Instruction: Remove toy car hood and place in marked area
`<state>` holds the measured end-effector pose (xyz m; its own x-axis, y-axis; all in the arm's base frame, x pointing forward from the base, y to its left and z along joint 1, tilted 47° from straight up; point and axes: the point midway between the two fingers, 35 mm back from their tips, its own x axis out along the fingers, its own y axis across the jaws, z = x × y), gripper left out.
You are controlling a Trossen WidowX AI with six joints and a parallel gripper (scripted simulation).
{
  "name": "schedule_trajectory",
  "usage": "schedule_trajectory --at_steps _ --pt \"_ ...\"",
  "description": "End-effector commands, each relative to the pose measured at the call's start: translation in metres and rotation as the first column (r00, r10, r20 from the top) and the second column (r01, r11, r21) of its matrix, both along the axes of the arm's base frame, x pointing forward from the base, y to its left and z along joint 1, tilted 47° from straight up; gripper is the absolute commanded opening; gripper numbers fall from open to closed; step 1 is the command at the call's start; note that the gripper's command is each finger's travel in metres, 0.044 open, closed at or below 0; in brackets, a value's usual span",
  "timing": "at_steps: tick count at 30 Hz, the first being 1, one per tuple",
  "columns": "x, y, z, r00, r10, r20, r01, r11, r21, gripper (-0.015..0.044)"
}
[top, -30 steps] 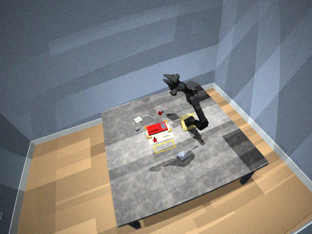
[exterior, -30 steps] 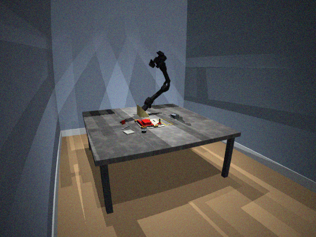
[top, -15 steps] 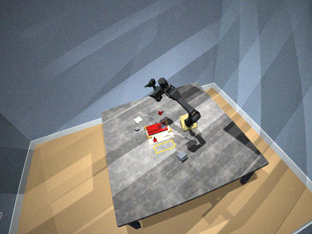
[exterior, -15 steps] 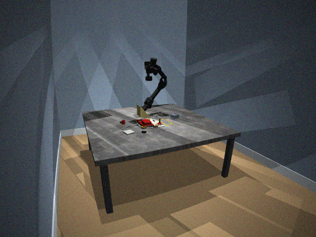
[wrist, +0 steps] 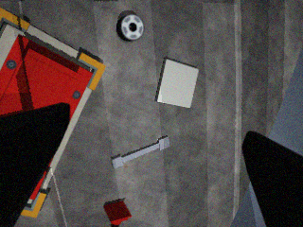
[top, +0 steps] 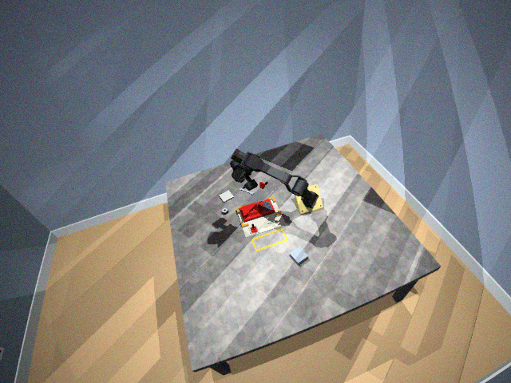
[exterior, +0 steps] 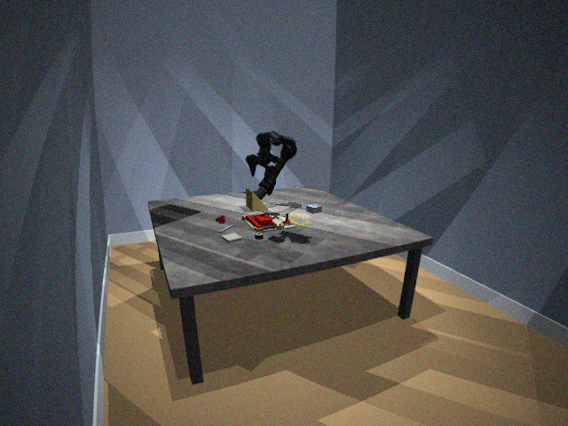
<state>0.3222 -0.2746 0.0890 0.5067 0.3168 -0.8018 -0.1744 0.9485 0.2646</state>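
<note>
The red toy car (top: 259, 208) (exterior: 260, 221) (wrist: 44, 80) sits on a cream base plate with orange corners (top: 263, 227) near the middle of the table. Its hood is still on the car. The marked area (top: 253, 243) is a yellow outline just in front of the plate, with nothing inside. My gripper (top: 247, 186) (exterior: 251, 171) (wrist: 159, 126) is open and empty. It hangs high over the table behind the car and points down. In the wrist view the car lies at the left, partly behind my left finger.
Loose parts lie below the gripper: a white square plate (wrist: 177, 82) (top: 225, 195), a small wheel (wrist: 131, 26) (top: 223, 211), a grey axle bar (wrist: 140, 152) and a small red piece (wrist: 116, 210) (top: 262, 183). A grey block (top: 299, 255) lies right of the marked area. The arm stands on a yellow base (top: 300, 204).
</note>
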Motion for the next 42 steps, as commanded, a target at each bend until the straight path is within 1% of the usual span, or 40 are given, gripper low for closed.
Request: schedule_trajectory --at_steps 1,6,9,42 --pt "0.01 0.038 -0.033 0.992 0.023 -0.126 0.0 0.984 0.178 0.044" --pt "0.014 0.094 -0.071 0.938 0.088 -0.334 0.053 0.92 0.389 0.044" --pt "0.01 0.121 -0.085 0.893 0.129 -0.432 0.096 0.882 0.462 0.044" --pt "0.013 0.138 -0.101 0.889 0.132 -0.438 0.099 0.879 0.466 0.044"
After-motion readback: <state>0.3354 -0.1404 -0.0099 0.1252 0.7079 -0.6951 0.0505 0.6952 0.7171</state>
